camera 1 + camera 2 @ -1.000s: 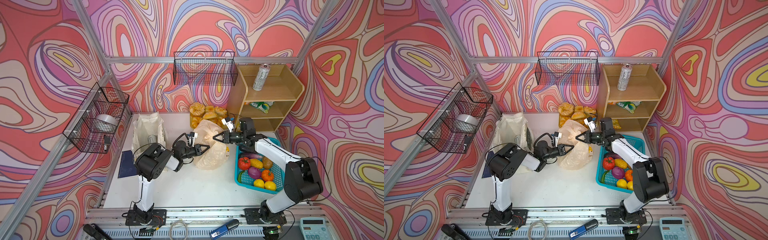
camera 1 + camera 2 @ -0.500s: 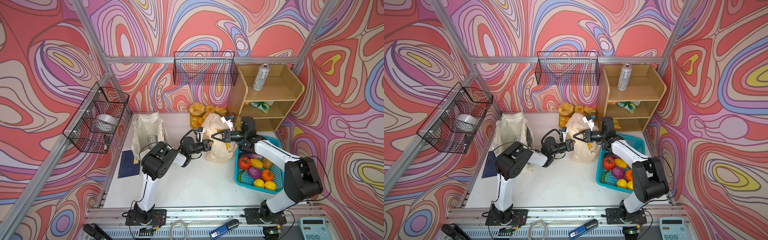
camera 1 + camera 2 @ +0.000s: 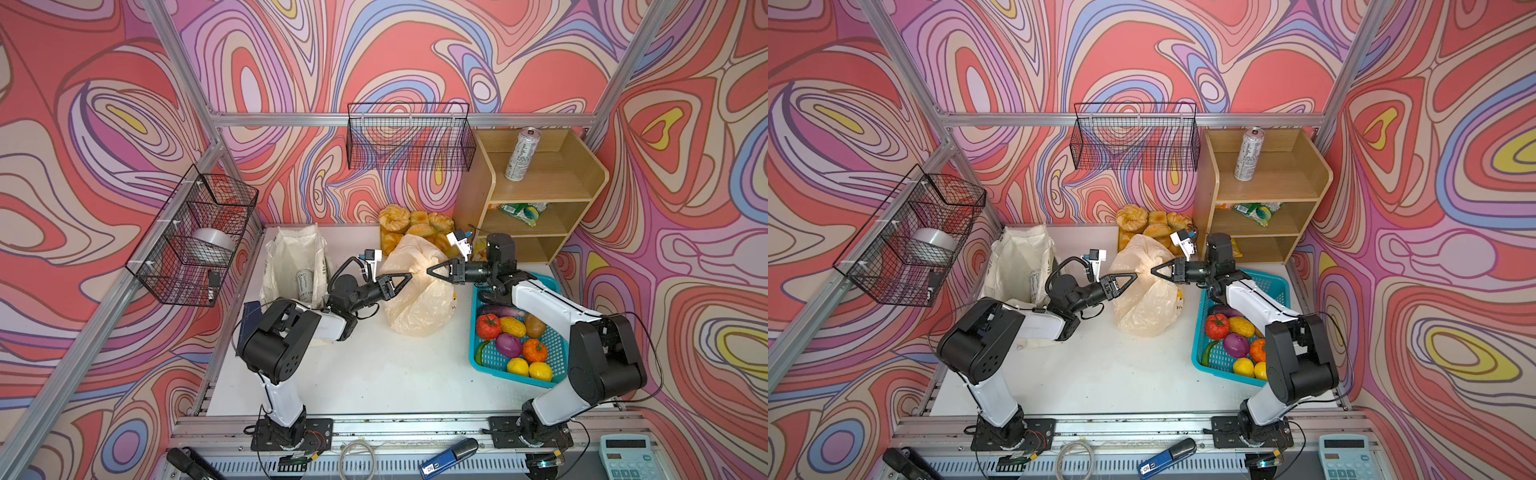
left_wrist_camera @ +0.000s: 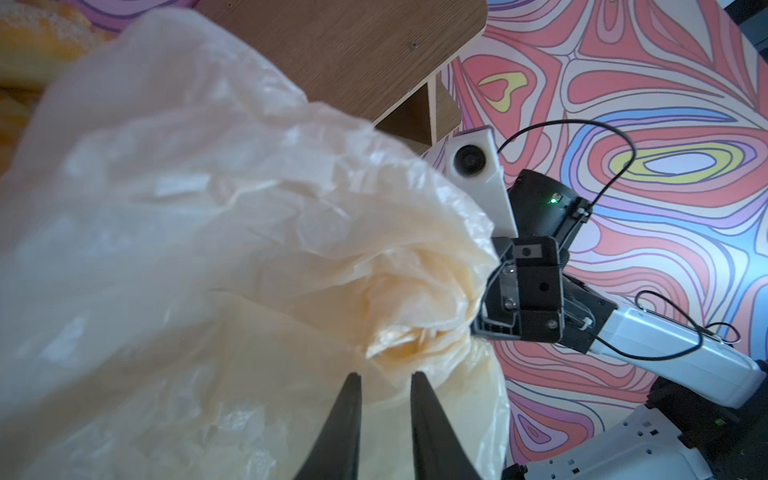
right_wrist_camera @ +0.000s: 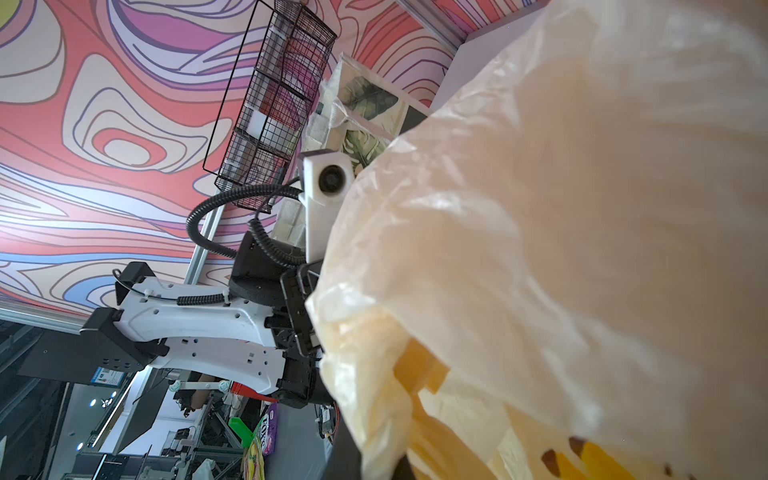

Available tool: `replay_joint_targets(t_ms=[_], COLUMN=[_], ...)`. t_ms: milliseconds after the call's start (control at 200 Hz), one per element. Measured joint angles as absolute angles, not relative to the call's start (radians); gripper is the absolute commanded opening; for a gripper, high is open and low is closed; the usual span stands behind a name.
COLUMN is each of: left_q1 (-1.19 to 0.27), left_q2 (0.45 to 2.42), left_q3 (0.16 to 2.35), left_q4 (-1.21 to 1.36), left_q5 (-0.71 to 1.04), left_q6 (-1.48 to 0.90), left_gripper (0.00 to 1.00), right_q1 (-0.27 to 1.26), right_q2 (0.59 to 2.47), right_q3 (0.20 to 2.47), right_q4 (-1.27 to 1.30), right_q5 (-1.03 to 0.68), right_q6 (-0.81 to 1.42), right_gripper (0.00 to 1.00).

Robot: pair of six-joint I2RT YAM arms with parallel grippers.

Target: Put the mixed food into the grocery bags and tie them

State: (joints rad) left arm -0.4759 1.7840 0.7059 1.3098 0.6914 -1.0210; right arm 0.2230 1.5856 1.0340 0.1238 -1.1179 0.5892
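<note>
— How will the plastic bag [image 3: 419, 303] handle?
— I'd judge it thin, soft and slippery, light for its bulk. It slumps mid-desk [image 3: 374, 374], toward the back edge, just in front of the bread rolls [image 3: 411, 224]. Take it by the gathered neck [image 3: 419, 271], where the layers bunch.
— And the grippers?
— The right gripper [image 3: 430, 272] pinches that neck tight. The left gripper [image 4: 384, 376], jaws a narrow slit apart, noses at the same bunch and clamps nothing.

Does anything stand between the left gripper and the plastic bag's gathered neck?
Nothing visible. The left gripper, slightly open, is right at the neck of the plastic bag, which the right gripper pinches opposite.
</note>
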Motion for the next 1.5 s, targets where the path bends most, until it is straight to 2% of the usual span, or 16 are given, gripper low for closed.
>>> replay_joint_targets(t_ms=[406,606,781,1127,1347,1503], left_q1=[-0.471,-0.471,-0.476,-0.479,-0.481,-0.498], left_q2=[1.767,1.799,1.824,1.834,1.835,1.848], left_q3=[0.722,0.773,0.818,0.754,0.751,0.765], left_q4=[1.310,1.309,1.310,1.310,1.310,1.310], left_q5=[0.668,0.670,0.672,0.621,0.625,0.640], left_q6=[-1.025,-1.033,-1.044,-1.036,-1.032,-1.032], left_gripper=[0.28,0.24,0.24,0.25,0.20,0.23], right_q1=[0.223,0.223,0.223,0.223,0.223,0.223], right_q2=[1.586,1.583,1.578,1.574,1.574,1.574], right_q3=[1.031,1.017,1.010,1.010,1.010,1.010], right_q4=[0.136,0.143,0.147,0.150,0.150,0.150], right_q5=[-1.121,-1.123,-1.124,-1.123,-1.123,-1.122], right_q6=[0.597,0.597,0.601,0.605,0.605,0.604], right_gripper=[0.00,0.00,0.00,0.00,0.00,0.00])
